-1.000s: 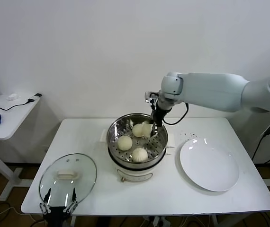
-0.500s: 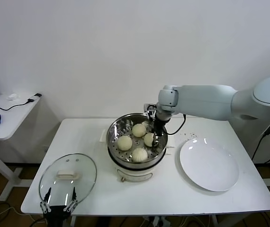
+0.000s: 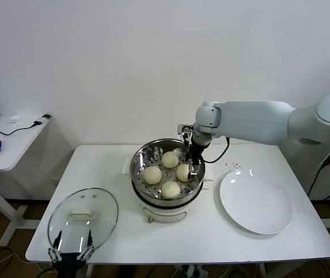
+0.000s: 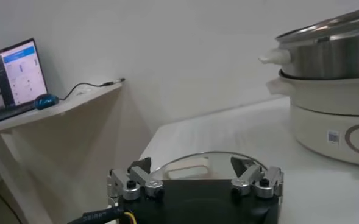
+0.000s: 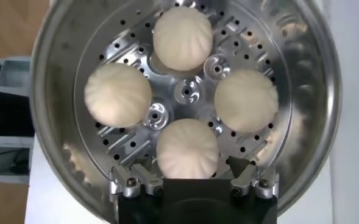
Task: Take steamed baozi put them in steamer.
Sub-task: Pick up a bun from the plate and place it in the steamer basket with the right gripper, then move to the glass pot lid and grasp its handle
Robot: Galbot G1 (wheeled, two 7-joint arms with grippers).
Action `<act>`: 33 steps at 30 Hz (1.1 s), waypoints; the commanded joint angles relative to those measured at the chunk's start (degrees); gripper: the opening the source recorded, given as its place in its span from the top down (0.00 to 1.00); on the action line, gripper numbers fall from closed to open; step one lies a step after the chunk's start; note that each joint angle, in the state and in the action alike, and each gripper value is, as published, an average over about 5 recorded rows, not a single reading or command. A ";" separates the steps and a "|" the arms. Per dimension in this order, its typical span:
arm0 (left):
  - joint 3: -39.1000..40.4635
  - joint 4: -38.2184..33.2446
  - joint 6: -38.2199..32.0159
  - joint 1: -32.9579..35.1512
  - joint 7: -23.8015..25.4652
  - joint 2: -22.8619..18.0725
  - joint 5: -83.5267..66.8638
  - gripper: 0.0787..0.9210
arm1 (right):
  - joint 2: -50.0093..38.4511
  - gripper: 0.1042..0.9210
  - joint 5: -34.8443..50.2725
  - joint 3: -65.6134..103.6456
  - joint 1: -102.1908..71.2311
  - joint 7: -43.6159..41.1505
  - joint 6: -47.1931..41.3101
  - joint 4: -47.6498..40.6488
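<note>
Head view shows the white tabletop (image 3: 211, 243) with the steamer (image 3: 139, 174) in the middle, and all four steamed baozi (image 3: 152, 175) sit inside it on the floor with holes. Your right gripper (image 3: 193, 168) is over the bun on the plate side. In the right wrist view its jaws stand wide open, one on each side of that bun (image 5: 188, 148), and they hold nothing. So the step now is to pull away cleanly. Lift the gripper straight up, so the jaws do not drag the bun or bump the shiny rim. Do not swing sideways until you are above the rim. The white plate (image 3: 256, 202) beside the steamer has no buns on it, so I think the putting-in is done. Your left gripper (image 3: 71, 253) waits at the near edge by the glass lid (image 3: 83, 215), jaws open and holding nothing. The cooker base (image 4: 341, 131) has a small sticker, too small to read
</note>
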 commanded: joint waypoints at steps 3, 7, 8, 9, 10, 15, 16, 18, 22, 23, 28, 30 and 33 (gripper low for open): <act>-0.12 0.24 -0.12 -0.22 0.01 0.34 -0.13 0.12 | -8.21 0.12 1.05 4.39 5.98 -1.82 5.04 1.44; -0.27 0.19 -0.07 -0.76 0.04 0.61 -0.09 0.12 | -14.22 0.12 1.60 5.41 8.63 -1.17 13.31 3.04; -0.32 0.12 -0.09 -0.84 0.05 0.66 -0.10 0.12 | -15.93 0.12 1.52 5.55 8.91 -0.36 15.71 3.87; -0.39 0.04 -0.14 -0.85 0.06 0.70 -0.10 0.12 | -17.95 0.12 1.49 5.95 8.95 0.67 17.61 4.94; -0.44 -0.05 -0.23 -0.81 0.07 0.78 -0.12 0.12 | -20.28 0.12 1.52 6.81 8.65 2.22 19.38 6.31; -0.74 -0.29 -0.84 -0.38 0.11 1.26 0.04 0.12 | -33.33 0.12 1.99 15.42 1.40 12.74 25.19 13.83; -0.87 -0.34 -0.92 -0.37 0.13 1.21 0.13 0.12 | -36.03 0.12 1.89 18.35 -1.92 14.73 25.38 15.51; -1.19 -0.51 -1.00 -0.46 0.13 0.98 0.26 0.12 | -40.43 0.12 1.39 26.02 -10.10 18.45 25.93 18.21; -1.60 -1.42 -0.85 -0.47 0.10 0.56 0.23 0.12 | -46.67 0.12 0.05 48.61 -33.07 26.68 28.32 22.12; -1.67 -1.74 -0.80 -0.40 0.12 0.50 0.25 0.12 | -47.43 0.12 -0.31 53.40 -37.89 28.17 28.97 22.75; -1.92 -3.07 -0.43 -0.23 0.41 0.20 0.92 0.12 | -49.07 0.12 -3.13 72.69 -59.08 32.45 31.91 25.05; -2.07 -3.53 -0.39 -0.22 0.96 -0.04 1.75 0.12 | -48.53 0.12 -4.72 83.32 -69.75 32.89 32.23 25.71; -2.44 -3.91 -0.64 -0.24 1.67 -0.33 3.80 0.12 | -45.78 0.12 -6.83 99.64 -84.80 33.55 32.29 26.73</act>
